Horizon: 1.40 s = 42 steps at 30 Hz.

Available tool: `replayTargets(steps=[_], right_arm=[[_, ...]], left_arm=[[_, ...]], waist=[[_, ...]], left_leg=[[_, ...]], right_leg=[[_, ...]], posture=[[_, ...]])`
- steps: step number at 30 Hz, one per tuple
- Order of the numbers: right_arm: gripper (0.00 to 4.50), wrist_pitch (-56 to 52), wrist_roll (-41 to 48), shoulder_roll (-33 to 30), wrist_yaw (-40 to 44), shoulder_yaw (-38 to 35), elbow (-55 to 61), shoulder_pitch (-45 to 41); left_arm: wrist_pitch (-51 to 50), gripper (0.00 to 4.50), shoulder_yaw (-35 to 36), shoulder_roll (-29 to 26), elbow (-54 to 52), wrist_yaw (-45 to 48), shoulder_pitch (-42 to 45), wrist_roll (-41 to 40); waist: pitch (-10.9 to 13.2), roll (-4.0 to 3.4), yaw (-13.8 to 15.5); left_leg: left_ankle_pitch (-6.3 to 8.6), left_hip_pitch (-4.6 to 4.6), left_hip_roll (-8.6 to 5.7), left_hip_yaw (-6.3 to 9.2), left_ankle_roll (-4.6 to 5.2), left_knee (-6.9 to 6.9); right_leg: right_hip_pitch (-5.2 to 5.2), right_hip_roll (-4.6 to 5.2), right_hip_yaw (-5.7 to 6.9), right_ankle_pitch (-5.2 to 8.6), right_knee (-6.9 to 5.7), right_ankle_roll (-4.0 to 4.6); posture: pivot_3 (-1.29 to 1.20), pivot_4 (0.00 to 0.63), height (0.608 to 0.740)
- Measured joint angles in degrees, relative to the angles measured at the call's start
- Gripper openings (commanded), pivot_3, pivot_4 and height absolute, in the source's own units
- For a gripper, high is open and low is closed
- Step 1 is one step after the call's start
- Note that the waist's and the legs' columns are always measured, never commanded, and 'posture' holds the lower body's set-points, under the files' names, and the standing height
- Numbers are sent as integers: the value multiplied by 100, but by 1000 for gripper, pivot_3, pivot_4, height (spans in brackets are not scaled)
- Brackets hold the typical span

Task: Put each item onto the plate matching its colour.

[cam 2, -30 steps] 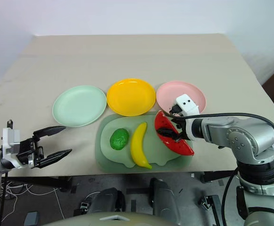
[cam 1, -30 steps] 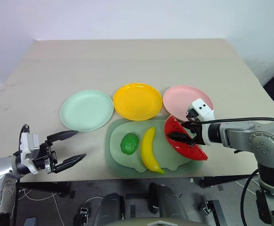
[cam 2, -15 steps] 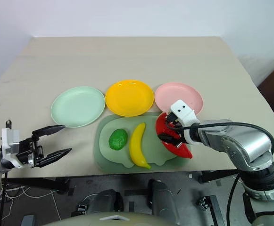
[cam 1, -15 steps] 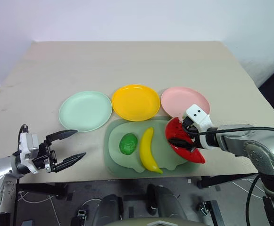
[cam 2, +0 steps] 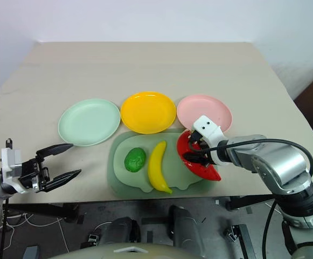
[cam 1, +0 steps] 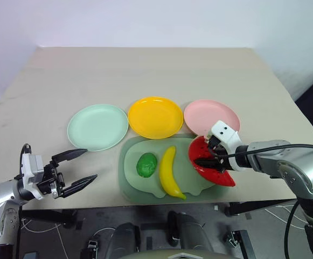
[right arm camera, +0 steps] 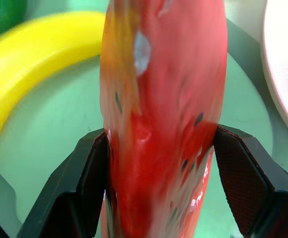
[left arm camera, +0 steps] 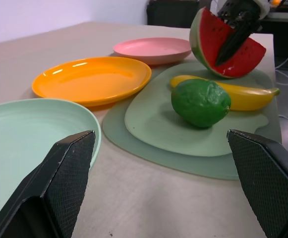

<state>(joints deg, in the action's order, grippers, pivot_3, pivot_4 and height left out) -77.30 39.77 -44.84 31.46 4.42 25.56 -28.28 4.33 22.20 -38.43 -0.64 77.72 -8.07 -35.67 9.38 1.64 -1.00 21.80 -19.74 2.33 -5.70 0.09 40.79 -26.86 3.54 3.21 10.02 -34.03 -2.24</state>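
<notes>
Watermelon slice: the red slice stands on edge on the sage-green mat, with one black finger of the right hand pressed on each flat face; it is gripped but, as far as I can tell, not yet lifted off the mat.
Right hand: closed about halfway, stopped by the slice between its fingers.
Pink plate: bare, just beyond the right hand and the slice; to my eye the nearest goal.
Banana: lies on the mat just to the left of the right hand, untouched.
Green fruit: sits on the mat past the banana, further from the right hand, between the two hands.
Yellow plate: bare, beyond the banana.
Mint plate: bare, just ahead of the left hand.
Left hand: spread wide and holding nothing, hovering at the near desk edge, well apart from every item.
Progress: nothing delivered yet; three placements remain, and the first grasp looks to be made.
Desk: pale beige top, bare apart from the three plates in a row and the mat at the near edge.
Room: plain white wall behind; cables and dark floor below the desk edge.
</notes>
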Motion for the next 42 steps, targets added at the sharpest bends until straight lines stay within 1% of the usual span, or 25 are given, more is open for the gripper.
replayTargets(steps=[1,3,6,8,13,18,19,20,23,28,33,38,42], right_arm=[[2903,-6,99,131,67,-145,-250,-247],[2903,60,111,189,109,-386,-740,-824],[2903,430,-148,148,110,-567,-1473,-1419],[2903,790,-478,86,119,-440,-1957,-1563],[2903,1949,-1763,-5,75,211,-3743,-1793],[2903,2459,-2301,101,205,406,-4576,-2011],[3242,2538,-2377,122,244,406,-4692,-2054],[3603,2575,-2426,139,274,406,-4786,-2099],[4480,2689,-2585,187,350,401,-5044,-2199],[4480,2794,-2614,194,697,347,-5223,-2433],[4480,2958,-2616,-71,1278,327,-5217,-2731],[4480,3530,-2522,-477,2323,250,-4868,-2766],[4480,4228,-2253,-733,3340,79,-4100,-2298]], left_arm=[[3,4500,-1,1,12,0,20,1],[9,4500,-2,3,32,2,77,1],[10,4500,-6,11,86,4,100,2],[11,4500,-6,12,95,4,108,2],[12,4500,-25,22,107,-1,169,3],[11,4500,-59,24,102,-17,172,3],[11,4500,-59,23,102,-22,166,3],[11,4500,-60,23,101,-26,164,3],[10,4500,-60,23,100,-38,159,3],[9,4500,-60,23,86,-64,147,3],[6,4500,-61,23,55,-76,157,4],[5,4500,-66,22,55,-81,207,6],[-9,4500,-83,15,61,-76,296,10]], waist=[[9,-15,-1],[18,-36,18],[18,-36,46],[18,-36,41],[22,-42,15],[26,-48,-5],[26,-48,-3],[26,-48,-1],[26,-49,0],[36,-66,0],[43,-76,12],[44,-79,18],[44,-79,20]], left_leg=[[-1,-18,-2,-1,0,2],[-2,-63,-13,-2,0,13],[-2,-71,-22,-4,0,9],[2,-73,-30,-6,6,6],[7,-73,-42,-16,17,10],[7,-67,-35,-15,16,9],[6,-65,-33,-14,15,9],[5,-65,-31,-14,14,9],[4,-65,-30,-15,12,13],[4,-68,-31,-15,12,14],[4,-70,-31,-15,12,13],[5,-69,-31,-16,12,14],[5,-64,-29,-14,12,13]], right_leg=[[-15,0,-1,-2,-3,0],[-57,0,-2,-6,-12,0],[-55,2,14,-8,-9,-4],[-55,8,15,-8,-6,-3],[-51,19,6,-8,2,-5],[-52,9,7,-13,-6,-13],[-51,8,7,-13,-8,-13],[-51,8,7,-13,-9,-13],[-51,9,6,-11,-9,-10],[-53,12,5,-14,-8,-14],[-54,11,7,-16,-8,-19],[-53,11,7,-17,-7,-20],[-48,9,9,-18,-8,-23]], posture=[[0,150,736],[0,150,736],[0,150,736],[0,150,736],[0,150,736],[0,150,736],[0,150,736],[0,150,736],[0,150,736],[0,150,736],[0,150,736],[0,150,736],[0,150,736]])
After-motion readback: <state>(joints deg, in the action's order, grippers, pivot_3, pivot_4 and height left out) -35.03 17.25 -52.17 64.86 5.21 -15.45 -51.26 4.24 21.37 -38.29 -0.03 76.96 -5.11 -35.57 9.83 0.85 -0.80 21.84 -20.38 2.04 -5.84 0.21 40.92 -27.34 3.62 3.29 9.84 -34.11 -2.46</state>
